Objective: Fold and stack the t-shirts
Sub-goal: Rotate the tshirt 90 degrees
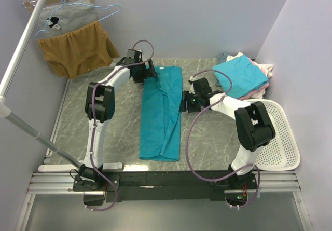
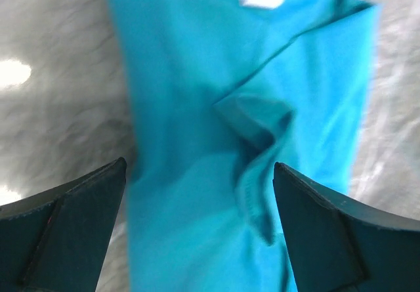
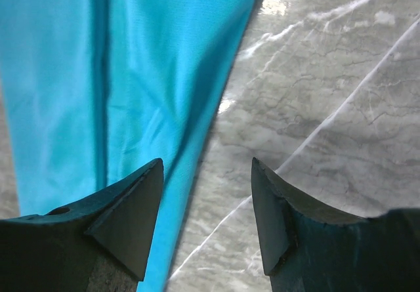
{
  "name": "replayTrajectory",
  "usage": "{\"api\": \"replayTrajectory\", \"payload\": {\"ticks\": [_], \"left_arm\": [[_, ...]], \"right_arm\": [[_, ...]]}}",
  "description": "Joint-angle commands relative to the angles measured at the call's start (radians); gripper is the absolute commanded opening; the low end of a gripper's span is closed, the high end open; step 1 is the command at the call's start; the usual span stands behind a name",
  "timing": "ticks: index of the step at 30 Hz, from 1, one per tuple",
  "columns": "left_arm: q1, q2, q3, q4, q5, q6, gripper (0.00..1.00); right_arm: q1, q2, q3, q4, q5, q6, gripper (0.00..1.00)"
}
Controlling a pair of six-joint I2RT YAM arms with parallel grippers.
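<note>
Between the spread fingers of my left hand (image 2: 197,174) lies the collar end of the teal t-shirt (image 2: 184,75), with a loose sleeve ruck bunched beneath; nothing is gripped. My right hand (image 3: 207,167) is likewise released, part-open over the shirt's right edge. The shirt lies as a long strip mid-tabletop (image 1: 212,143), well apart from the turquoise-topped stack (image 1: 241,75). For the cross-fold I would flatten that ruck, pinch all layers at both far corners and lift evenly toward the hem.

Bright even light, glare spots on the table (image 2: 13,73), left wrist view softly blurred
</note>
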Motion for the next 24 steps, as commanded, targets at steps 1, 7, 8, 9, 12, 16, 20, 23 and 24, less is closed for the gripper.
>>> {"api": "replayTrajectory", "payload": {"ticks": [1, 7, 8, 9, 12, 16, 20, 23, 24], "left_arm": [[0.004, -0.079, -0.077, -0.121, -0.105, 0.048, 1.00], [0.004, -0.256, -0.263, 0.067, -0.040, 0.040, 0.99], [0.004, -0.257, -0.243, 0.067, 0.015, 0.038, 0.99], [0.003, -0.247, -0.191, 0.067, 0.043, 0.037, 0.99], [0.000, -0.187, -0.067, 0.046, 0.159, 0.025, 0.99], [-0.020, -0.104, 0.044, 0.046, 0.258, -0.005, 0.99], [-0.037, -0.050, 0.029, 0.205, 0.377, -0.076, 0.99], [-0.054, 0.006, 0.059, 0.319, 0.431, -0.158, 0.99], [-0.069, 0.023, 0.081, 0.313, 0.433, -0.161, 0.99]], "right_arm": [[-0.007, -0.088, -0.037, 0.019, -0.016, 0.008, 0.63], [-0.007, -0.125, -0.072, 0.030, -0.014, 0.010, 0.63], [-0.007, -0.130, -0.074, 0.030, -0.016, 0.010, 0.63], [-0.007, -0.130, -0.077, 0.030, -0.016, 0.012, 0.63], [-0.007, -0.136, -0.081, 0.037, -0.019, 0.013, 0.63], [-0.007, -0.128, -0.077, 0.034, -0.022, 0.008, 0.63], [-0.008, -0.116, -0.078, 0.039, -0.028, 0.008, 0.63], [-0.007, -0.107, -0.084, 0.045, -0.028, 0.011, 0.63], [-0.005, -0.105, -0.086, 0.045, -0.028, 0.012, 0.63]]}}
